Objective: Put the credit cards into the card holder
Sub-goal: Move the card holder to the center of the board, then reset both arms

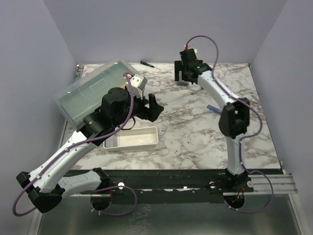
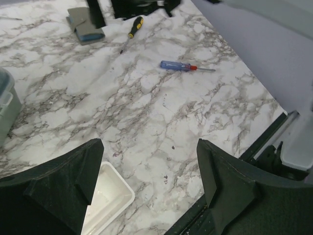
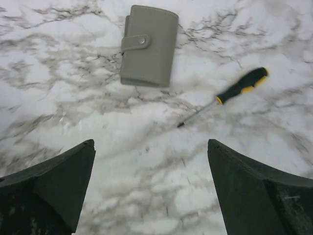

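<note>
The card holder is a small grey wallet, closed with a snap strap, lying flat on the marble table. It also shows in the top view and far off in the left wrist view. My right gripper is open and empty, hovering just short of the wallet, as the top view also shows. My left gripper is open and empty above the table's front left, beside the white tray; it also shows in the top view. No credit cards show clearly; a greyish patch lies in the tray's left end.
A white oblong tray lies at the front left, its corner under my left gripper. A big translucent greenish box stands at the back left. A black-and-yellow screwdriver lies near the wallet. A blue screwdriver lies at mid-right.
</note>
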Tool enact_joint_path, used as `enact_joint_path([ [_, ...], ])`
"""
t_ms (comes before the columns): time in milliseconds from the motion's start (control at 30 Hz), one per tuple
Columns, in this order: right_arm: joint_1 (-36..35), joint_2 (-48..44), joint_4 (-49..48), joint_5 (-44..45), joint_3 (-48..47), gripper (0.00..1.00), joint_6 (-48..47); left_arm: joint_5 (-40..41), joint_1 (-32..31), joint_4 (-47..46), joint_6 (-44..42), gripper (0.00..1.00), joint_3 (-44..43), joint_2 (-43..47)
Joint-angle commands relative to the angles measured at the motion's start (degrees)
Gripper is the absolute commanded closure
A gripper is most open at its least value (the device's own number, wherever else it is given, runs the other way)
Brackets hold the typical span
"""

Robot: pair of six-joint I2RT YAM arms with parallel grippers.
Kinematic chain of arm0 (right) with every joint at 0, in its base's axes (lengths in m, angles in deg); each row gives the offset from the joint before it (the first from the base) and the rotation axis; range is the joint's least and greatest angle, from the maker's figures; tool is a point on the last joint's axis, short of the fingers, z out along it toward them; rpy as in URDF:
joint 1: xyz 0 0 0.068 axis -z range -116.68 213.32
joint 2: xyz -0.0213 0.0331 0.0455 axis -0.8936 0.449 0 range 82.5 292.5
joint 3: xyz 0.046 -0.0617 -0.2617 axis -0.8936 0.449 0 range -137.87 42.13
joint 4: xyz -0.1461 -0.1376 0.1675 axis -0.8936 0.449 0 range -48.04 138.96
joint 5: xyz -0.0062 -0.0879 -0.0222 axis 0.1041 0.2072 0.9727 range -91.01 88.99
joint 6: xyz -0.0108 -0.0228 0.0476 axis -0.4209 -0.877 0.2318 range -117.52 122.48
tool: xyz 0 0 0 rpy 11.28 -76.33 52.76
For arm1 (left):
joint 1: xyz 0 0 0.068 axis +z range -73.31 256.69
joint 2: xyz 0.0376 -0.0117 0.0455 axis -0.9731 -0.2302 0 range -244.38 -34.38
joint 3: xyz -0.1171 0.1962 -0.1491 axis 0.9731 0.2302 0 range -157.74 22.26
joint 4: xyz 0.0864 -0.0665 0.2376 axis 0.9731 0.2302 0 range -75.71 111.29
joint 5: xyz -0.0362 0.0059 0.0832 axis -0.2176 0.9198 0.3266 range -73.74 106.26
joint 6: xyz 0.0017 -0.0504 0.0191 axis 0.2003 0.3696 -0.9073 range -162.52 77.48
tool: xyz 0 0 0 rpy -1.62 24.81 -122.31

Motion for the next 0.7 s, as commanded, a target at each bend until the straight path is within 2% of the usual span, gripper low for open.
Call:
enact_joint_path([
  [0,-0.7,-27.2,4.9,-5.0,13.8,0.00,4.3,8.2,0.0,-4.0,-0.2,0.15,-3.7,2.7],
  [100,-0.8,-41.0,5.0,-7.8,21.5,0.00,5.3,10.9,0.2,-5.7,-1.2,0.13,-5.5,3.5],
  [300,-0.9,-63.0,1.8,-14.5,28.2,0.00,4.6,15.0,0.4,-8.1,-3.1,0.07,-10.7,3.8],
  [400,-0.8,-70.6,0.7,-17.2,29.2,0.00,4.3,16.5,0.4,-9.1,-3.2,0.01,-13.1,4.4],
  [667,-0.9,-82.3,-2.3,-20.6,28.3,0.00,2.8,18.5,0.4,-12.7,-3.9,0.01,-14.9,7.4],
])
